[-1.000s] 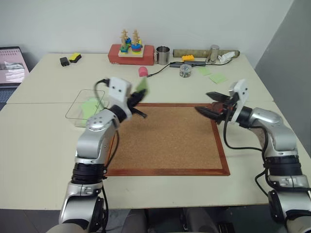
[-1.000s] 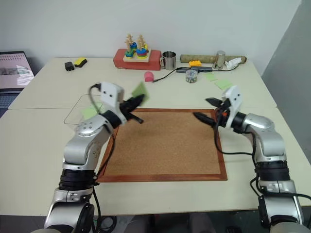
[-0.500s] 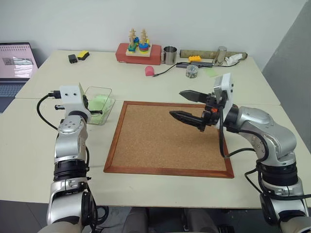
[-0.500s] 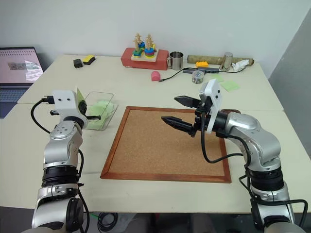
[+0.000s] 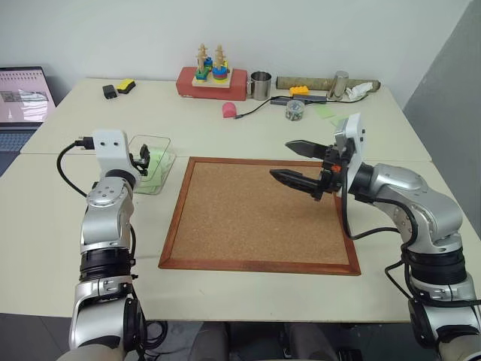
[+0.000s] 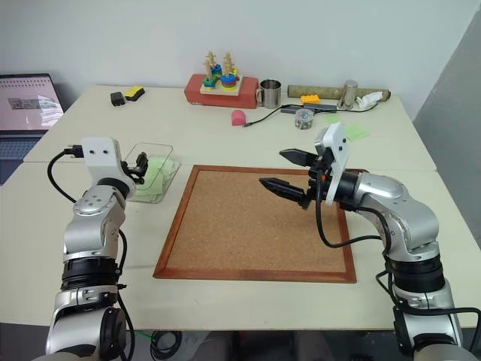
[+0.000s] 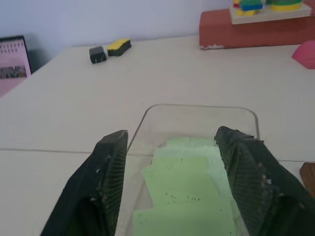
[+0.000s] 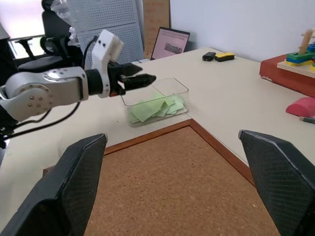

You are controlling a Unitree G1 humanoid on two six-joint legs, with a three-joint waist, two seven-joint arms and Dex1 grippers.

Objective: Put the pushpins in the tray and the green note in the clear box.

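- Your left wrist view shows the left claw (image 7: 170,172) spread wide, empty, over the clear box (image 7: 147,118); green notes (image 7: 189,194) lie inside.
- Your right claw (image 5: 303,164) hangs released above the bare corkboard (image 5: 255,218), well apart from the box.
- Beyond, the bench (image 5: 188,124) has open room.

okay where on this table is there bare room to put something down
The corkboard is bare across its cork. Bare tabletop lies on the robot's left, between the laptop and the clear box, which holds green notes. The back edge is crowded: red block, metal cup, jar.
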